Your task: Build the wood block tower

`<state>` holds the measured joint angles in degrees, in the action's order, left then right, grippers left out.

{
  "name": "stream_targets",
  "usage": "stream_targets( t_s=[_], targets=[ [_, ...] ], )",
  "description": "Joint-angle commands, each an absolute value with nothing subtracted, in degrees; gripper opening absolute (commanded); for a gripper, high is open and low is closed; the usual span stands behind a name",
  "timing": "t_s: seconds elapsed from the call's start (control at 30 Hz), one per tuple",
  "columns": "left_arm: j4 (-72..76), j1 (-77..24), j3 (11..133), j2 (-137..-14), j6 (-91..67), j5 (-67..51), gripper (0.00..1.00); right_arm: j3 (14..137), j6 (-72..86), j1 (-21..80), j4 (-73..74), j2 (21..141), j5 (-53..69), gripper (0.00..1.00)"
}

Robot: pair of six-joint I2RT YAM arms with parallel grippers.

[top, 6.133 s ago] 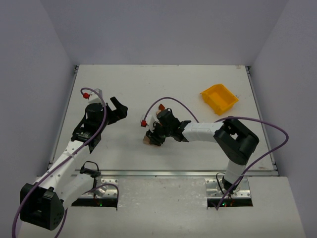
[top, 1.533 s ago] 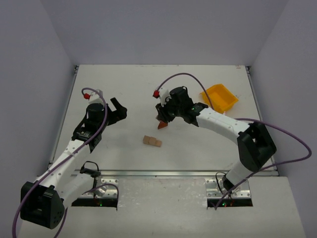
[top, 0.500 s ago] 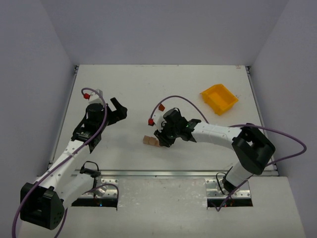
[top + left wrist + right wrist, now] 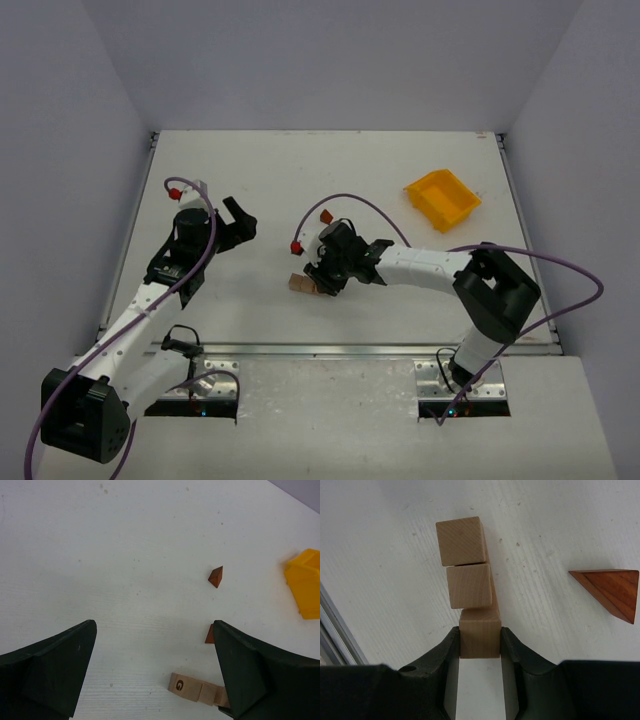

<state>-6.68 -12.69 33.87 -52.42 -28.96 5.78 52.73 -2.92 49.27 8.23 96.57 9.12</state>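
Observation:
Three pale wood blocks lie in a short row on the white table, the row sitting just left of my right gripper. In the right wrist view the gripper is shut on the nearest pale block, which touches the middle block; the far block follows. A reddish-brown triangular block lies apart to the right. The left wrist view shows the row, one face marked G, and two reddish-brown triangles. My left gripper hangs open and holds nothing.
A yellow plastic bin stands at the back right. The table's metal front edge runs close to the left of the block row in the right wrist view. The right arm's purple cable arcs above the blocks.
My right gripper came down from the middle of the table to the row of pale blocks and now grips its end block. The left arm has not moved.

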Motion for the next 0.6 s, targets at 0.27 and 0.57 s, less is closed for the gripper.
stream_targets(
  t_s=[0.27, 0.57],
  targets=[
    [-4.8, -12.7, 35.3, -52.0, -28.8, 5.5, 1.0, 56.0, -4.5, 50.2, 7.8, 97.3, 8.6, 0.23],
    [-4.7, -12.7, 35.2, -52.3, -28.8, 5.4, 1.0, 56.3, -4.4, 50.4, 8.0, 97.7, 8.1, 0.25]
  ],
)
